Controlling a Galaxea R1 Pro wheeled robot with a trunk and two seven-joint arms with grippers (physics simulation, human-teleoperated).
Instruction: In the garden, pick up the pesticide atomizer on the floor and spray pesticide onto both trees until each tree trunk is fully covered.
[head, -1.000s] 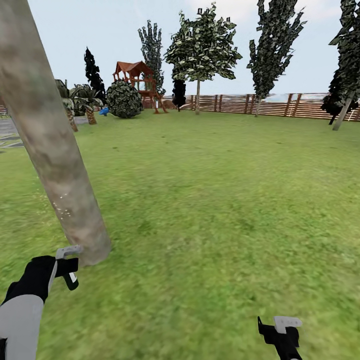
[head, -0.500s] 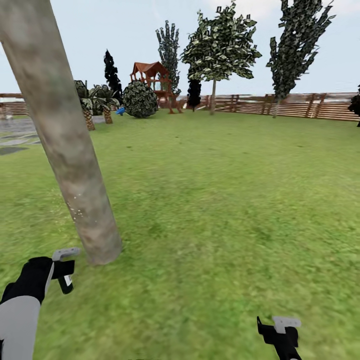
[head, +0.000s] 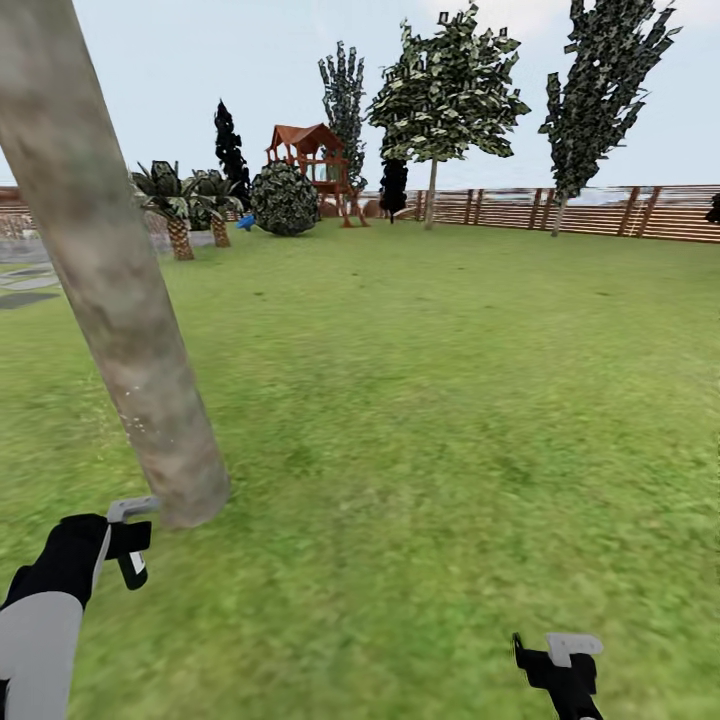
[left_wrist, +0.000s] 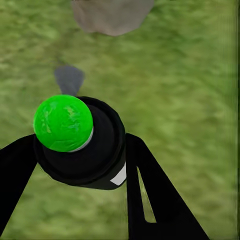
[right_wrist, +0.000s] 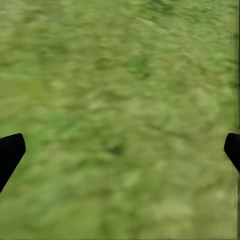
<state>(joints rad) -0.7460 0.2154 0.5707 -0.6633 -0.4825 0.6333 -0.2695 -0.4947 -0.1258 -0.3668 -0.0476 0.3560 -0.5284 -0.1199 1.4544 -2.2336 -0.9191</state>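
Atomizer (left_wrist: 75, 140) clamped in left hand (head: 125, 540), nozzle just beside tree trunk (head: 120, 300) base.

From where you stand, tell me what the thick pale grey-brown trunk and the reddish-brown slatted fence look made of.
The thick pale grey-brown tree trunk looks like smooth, matte bark: blotchy grey-brown mottling, no gloss, with a few whitish specks low down. The reddish-brown slatted fence looks like stained wood: horizontal boards on upright posts, though it is too far off to show any grain.

Green lawn (head: 450, 400), slat fence (head: 600, 212) at back, red playhouse (head: 308, 160), pale sky.
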